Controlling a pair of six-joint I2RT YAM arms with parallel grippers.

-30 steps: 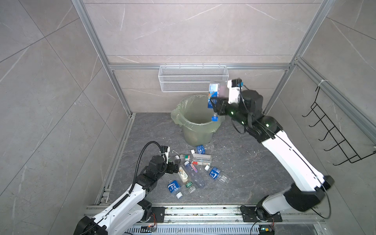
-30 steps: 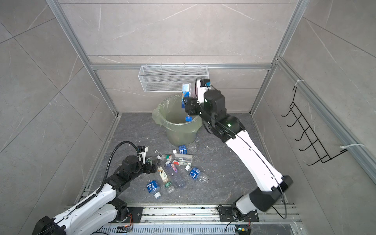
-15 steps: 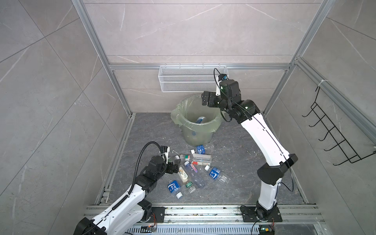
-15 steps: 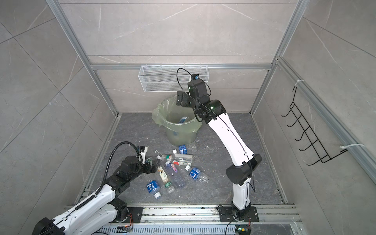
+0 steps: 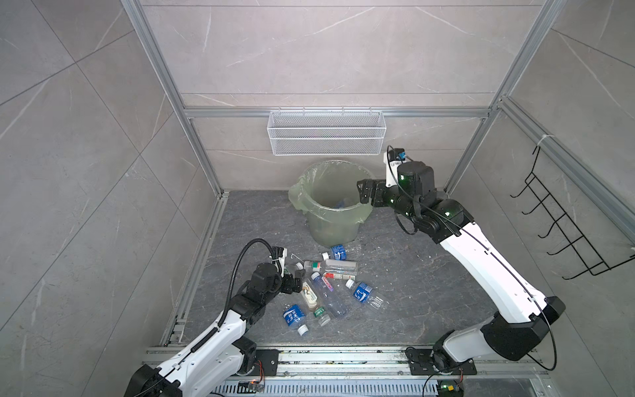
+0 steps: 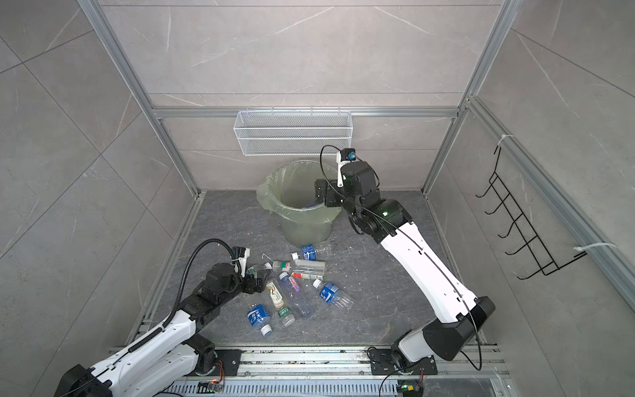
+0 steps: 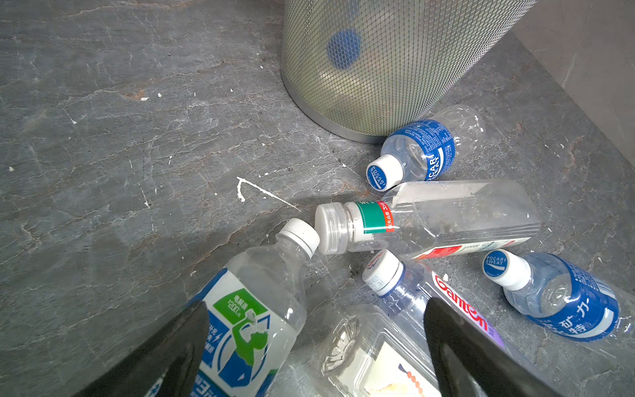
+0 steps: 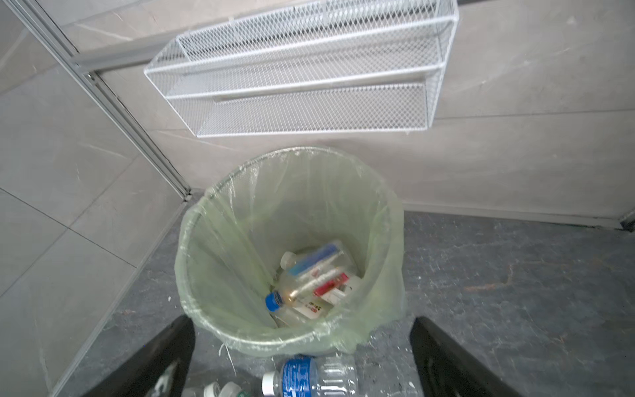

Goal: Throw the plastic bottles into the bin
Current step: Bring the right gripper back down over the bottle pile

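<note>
On your left, the left gripper [image 5: 296,281] sits low over the grey stone floor [image 5: 412,275], at the near-left edge of a scatter of plastic bottles [image 5: 331,285]. Its jaws are spread wide and grip nothing. In the left wrist view, one of its fingers [image 7: 178,343] overlaps a bottle with a green and blue label [image 7: 247,319], and a clear bottle with a pale label [image 7: 360,347] lies between the two fingers.

About ten bottles lie on their sides on the floor, several touching, between that gripper and the bin [image 5: 330,230]. One blue-labelled bottle [image 5: 338,253] lies just beside the bin's base.

The bin stands upright at the back centre, with its light green bag folded over the rim. It is below a white wire basket [image 5: 326,137] fixed to the back wall. In the right wrist view, more bottles [image 8: 309,278] lie at the bottom of the bin.

To the right, the right gripper [image 5: 364,193] hovers by the bin's right rim, its jaws released and empty. A black wire rack [image 5: 567,223] hangs on the right wall.
</note>
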